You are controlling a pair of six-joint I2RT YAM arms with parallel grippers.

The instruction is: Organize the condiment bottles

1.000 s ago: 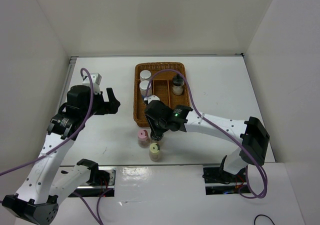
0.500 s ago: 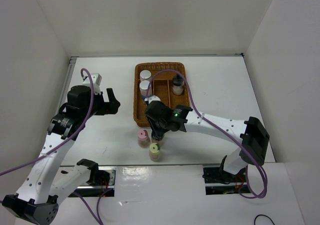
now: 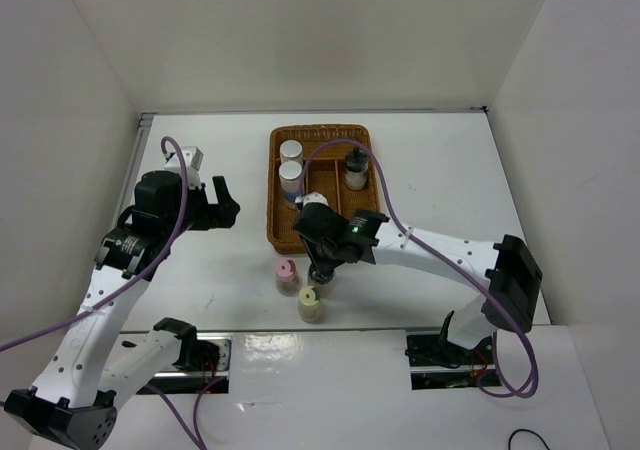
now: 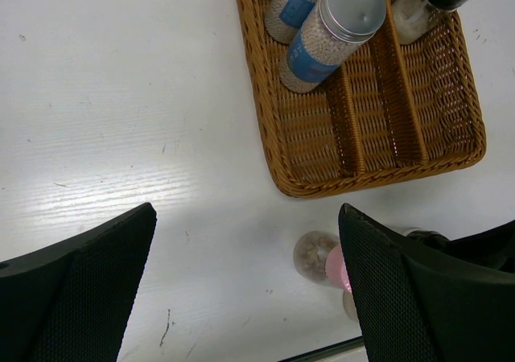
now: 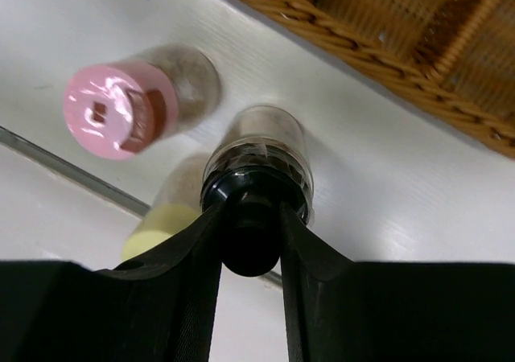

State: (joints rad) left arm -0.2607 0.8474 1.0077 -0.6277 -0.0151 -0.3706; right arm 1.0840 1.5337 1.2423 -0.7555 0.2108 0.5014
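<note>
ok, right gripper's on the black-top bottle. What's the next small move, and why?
Probably a short, straight lift. The right gripper is shut on the cap of the black-topped bottle. The pink-capped bottle and yellow-capped bottle stand close beside it, and the rim of the wicker basket is just beyond. Rising first should clear both neighbours and the rim before moving toward the basket.
</note>
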